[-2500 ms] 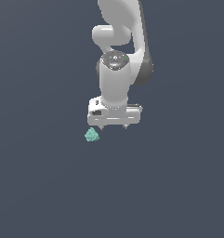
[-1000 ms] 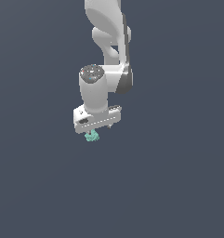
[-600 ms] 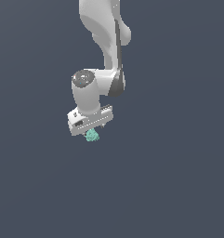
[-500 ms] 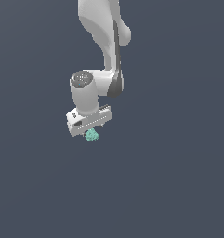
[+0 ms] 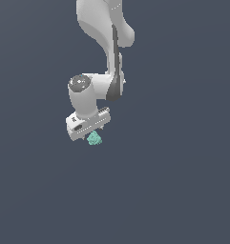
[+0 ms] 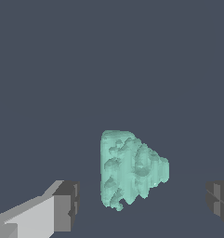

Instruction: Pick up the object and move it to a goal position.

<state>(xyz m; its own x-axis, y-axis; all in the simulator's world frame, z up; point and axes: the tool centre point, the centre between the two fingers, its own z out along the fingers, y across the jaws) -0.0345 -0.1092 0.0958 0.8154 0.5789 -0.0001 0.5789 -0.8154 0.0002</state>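
Observation:
The object [image 5: 94, 139] is a small teal-green bumpy clump. In the exterior view it sits just under the white gripper head. In the wrist view the object [image 6: 130, 168] lies between my two fingertips with a gap on each side, so neither pad touches it. My gripper [image 6: 143, 204] is open around it; one grey pad [image 6: 67, 206] shows on one side and the other pad [image 6: 219, 202] at the picture's edge. In the exterior view the gripper [image 5: 90, 134] is low over the clump and its fingertips show.
A plain dark grey-blue surface [image 5: 173, 190] fills both views. The white arm [image 5: 104, 28] reaches down from the top of the exterior view.
The gripper head has moved toward the exterior view's left and come down over the object, tilting slightly. The object has stayed in place.

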